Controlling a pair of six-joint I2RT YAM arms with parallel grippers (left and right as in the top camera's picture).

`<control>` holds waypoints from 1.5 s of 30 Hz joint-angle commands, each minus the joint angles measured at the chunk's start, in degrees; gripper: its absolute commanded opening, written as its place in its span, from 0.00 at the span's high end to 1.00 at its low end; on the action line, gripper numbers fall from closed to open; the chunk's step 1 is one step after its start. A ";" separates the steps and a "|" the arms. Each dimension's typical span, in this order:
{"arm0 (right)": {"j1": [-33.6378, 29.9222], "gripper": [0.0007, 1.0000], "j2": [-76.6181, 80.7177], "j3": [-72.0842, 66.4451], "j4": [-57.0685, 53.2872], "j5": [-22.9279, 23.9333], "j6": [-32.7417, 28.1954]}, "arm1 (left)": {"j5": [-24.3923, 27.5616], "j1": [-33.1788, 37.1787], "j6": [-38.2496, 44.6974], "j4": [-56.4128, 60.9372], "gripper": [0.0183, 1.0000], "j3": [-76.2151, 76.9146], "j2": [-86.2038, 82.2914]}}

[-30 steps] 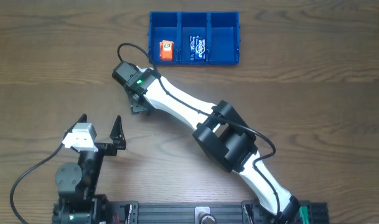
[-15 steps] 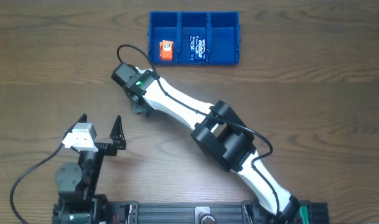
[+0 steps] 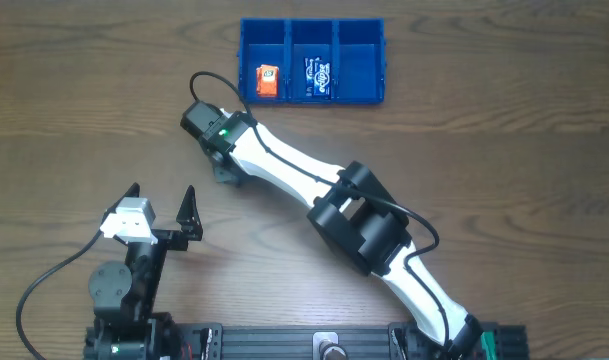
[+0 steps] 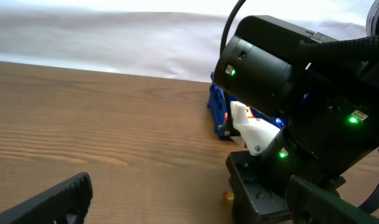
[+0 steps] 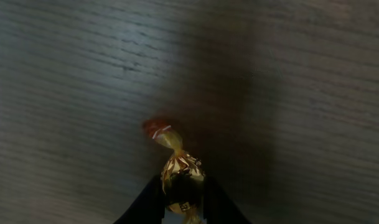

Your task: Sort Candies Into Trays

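Note:
My right gripper (image 5: 182, 200) is shut on a gold-wrapped candy (image 5: 177, 171) whose twisted red end points away from the fingers, low over the wooden table. From above, that gripper (image 3: 225, 172) sits left of centre, below the blue tray (image 3: 312, 95). The tray has three compartments: an orange candy (image 3: 267, 81) lies in the left one and a blue-wrapped candy (image 3: 316, 73) in the middle one. My left gripper (image 3: 162, 205) stands open at the lower left, nothing between its fingers. In the left wrist view the right arm's gripper (image 4: 257, 199) is close ahead, with a bit of orange wrapper (image 4: 227, 196) beside it.
The wooden table (image 3: 504, 170) stretches bare to the left and right of the arms. The right arm's cable (image 3: 206, 80) loops near the tray's left end. A white wall (image 4: 114, 37) lies beyond the table's far edge in the left wrist view.

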 commanded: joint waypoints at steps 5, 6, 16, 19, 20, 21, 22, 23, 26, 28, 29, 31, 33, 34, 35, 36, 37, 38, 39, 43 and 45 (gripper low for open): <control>-8.83 0.83 -18.64 1.09 -7.23 9.16 -5.68 | 0.59 0.35 0.61 -1.31 0.00 -1.42 -0.35; -11.82 0.83 -20.74 1.11 -7.76 9.64 -7.32 | 0.59 0.35 0.61 -1.31 0.00 -1.42 -0.35; -27.98 0.82 -15.72 1.42 0.63 9.62 -14.53 | 0.59 0.35 0.61 -1.31 0.00 -1.42 -0.35; -29.55 0.82 -12.72 1.42 2.99 9.57 -14.56 | 0.59 0.35 0.61 -1.31 0.00 -1.42 -0.35; -29.75 0.82 -11.98 1.42 3.41 9.42 -14.56 | 0.59 0.35 0.61 -1.31 0.00 -1.42 -0.35; -30.03 0.82 -11.02 1.42 4.02 9.35 -14.53 | 0.59 0.35 0.61 -1.31 0.00 -1.42 -0.35; -30.21 0.82 -10.43 1.42 4.44 9.25 -14.53 | 0.59 0.35 0.61 -1.31 0.00 -1.42 -0.35; -30.32 0.82 -9.92 1.42 4.81 9.03 -14.53 | 0.59 0.35 0.61 -1.31 0.00 -1.42 -0.35; -30.47 0.81 -8.61 1.42 5.38 8.98 -14.56 | 0.59 0.35 0.61 -1.31 0.00 -1.42 -0.35; -30.53 0.78 -8.37 1.42 5.55 9.01 -14.56 | 0.59 0.35 0.61 -1.31 0.00 -1.42 -0.35; -30.53 0.77 -8.37 1.42 5.62 9.01 -14.56 | 0.59 0.35 0.61 -1.31 0.00 -1.42 -0.35; -30.56 0.67 -8.39 1.44 5.62 9.01 -14.58 | 0.59 0.35 0.61 -1.31 0.00 -1.42 -0.35; -30.58 0.48 -8.39 1.44 5.51 8.98 -14.73 | 0.59 0.35 0.61 -1.31 0.00 -1.42 -0.35; -30.56 0.29 -8.39 1.44 5.25 9.07 -14.78 | 0.59 0.35 0.61 -1.31 0.00 -1.42 -0.35; -30.56 0.13 -8.57 1.44 5.16 9.22 -14.99 | 0.59 0.35 0.61 -1.31 0.00 -1.42 -0.35; -30.27 0.05 -9.27 1.42 5.09 9.25 -16.17 | 0.59 0.35 0.61 -1.31 0.00 -1.42 -0.35; -29.97 0.00 -10.25 1.36 4.72 9.73 -16.24 | 0.59 0.35 0.61 -1.31 0.00 -1.42 -0.35; -29.62 0.00 -11.58 1.25 3.72 10.73 -16.24 | 0.59 0.35 0.61 -1.31 0.00 -1.42 -0.35; -29.51 0.00 -12.57 1.07 2.89 10.91 -16.22 | 0.59 0.35 0.61 -1.31 0.00 -1.42 -0.35; -27.39 0.00 -24.02 -7.61 2.10 8.26 -16.20 | 0.59 0.35 0.61 -1.31 0.00 -1.42 -0.35; -24.96 0.00 -31.17 -16.39 4.13 5.64 -16.15 | 0.59 0.35 0.59 -1.31 0.00 -1.42 -0.35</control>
